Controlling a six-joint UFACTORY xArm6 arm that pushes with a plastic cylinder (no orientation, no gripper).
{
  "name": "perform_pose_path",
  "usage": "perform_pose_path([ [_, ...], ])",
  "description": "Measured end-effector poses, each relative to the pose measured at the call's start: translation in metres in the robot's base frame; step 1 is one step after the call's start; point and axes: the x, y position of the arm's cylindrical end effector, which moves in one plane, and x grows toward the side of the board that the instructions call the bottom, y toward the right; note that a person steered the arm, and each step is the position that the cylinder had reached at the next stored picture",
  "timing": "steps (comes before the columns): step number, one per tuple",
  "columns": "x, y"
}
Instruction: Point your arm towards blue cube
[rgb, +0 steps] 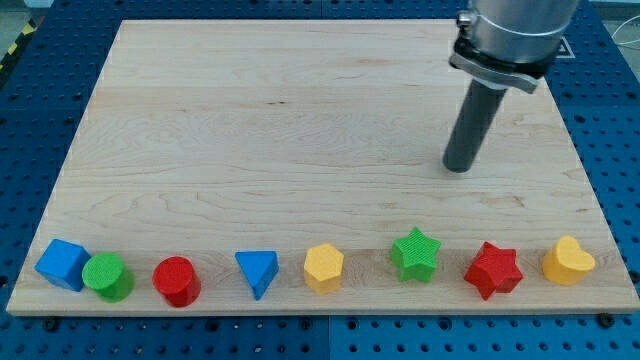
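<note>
Camera view shows the blue cube (62, 264) at the wooden board's (300, 120) bottom-left corner, touching the green cylinder (108, 277). My tip (458, 168) stands far from that cube, toward the view's upper right; it is a bare rod, with no claw to read.

Bright, even overhead light; soft short shadows under blocks along board's (300, 120) bottom edge; sharp focus, no glare.

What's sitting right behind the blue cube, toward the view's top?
Only bare board behind the blue cube. The green cylinder touches its right side, hiding that edge. My tip stands far right.
</note>
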Motion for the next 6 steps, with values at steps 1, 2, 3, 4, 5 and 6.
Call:
perform_pose_path([
  [1,-0.009,-0.032],
  [2,-0.014,-0.061],
  [3,-0.014,-0.095],
  [4,-0.014,-0.123],
  [5,-0.014,-0.153],
  [6,-0.014,-0.18],
])
